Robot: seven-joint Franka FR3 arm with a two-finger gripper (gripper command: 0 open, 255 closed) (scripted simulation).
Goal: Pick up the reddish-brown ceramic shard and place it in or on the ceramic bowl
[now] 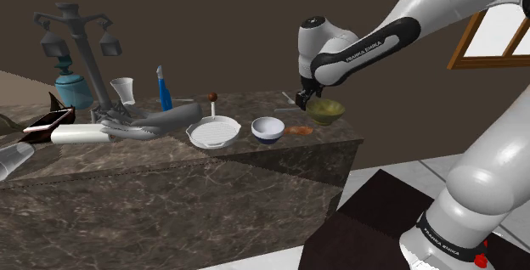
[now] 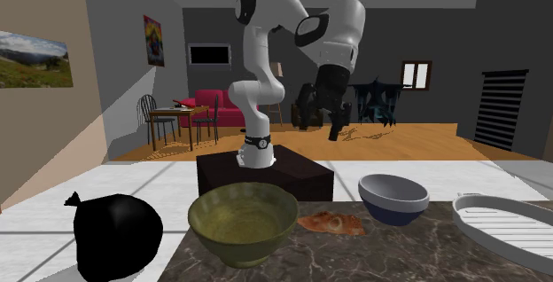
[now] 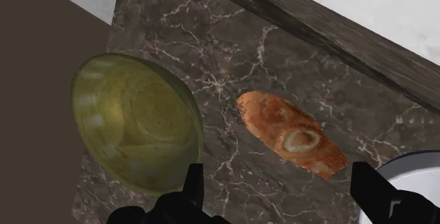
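Nothing's done yet: your gripper hangs open and empty over the marble counter's end. The reddish-brown shard lies flat between the olive bowl, likely your target, and the white bowl. Grasp, lift and placing remain. The room is dim and brown-walled.

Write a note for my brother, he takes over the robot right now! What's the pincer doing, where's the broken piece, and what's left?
Pincer: open, holding nothing, hovering over the shard.
Shard: orange-brown, lying flat on the counter between the green bowl and the white bowl.
Done: nothing yet; the shard is not picked up and the green bowl is empty.
Left: lower, grip the shard, lift it and put it in the bowl. I cannot tell which bowl is meant.
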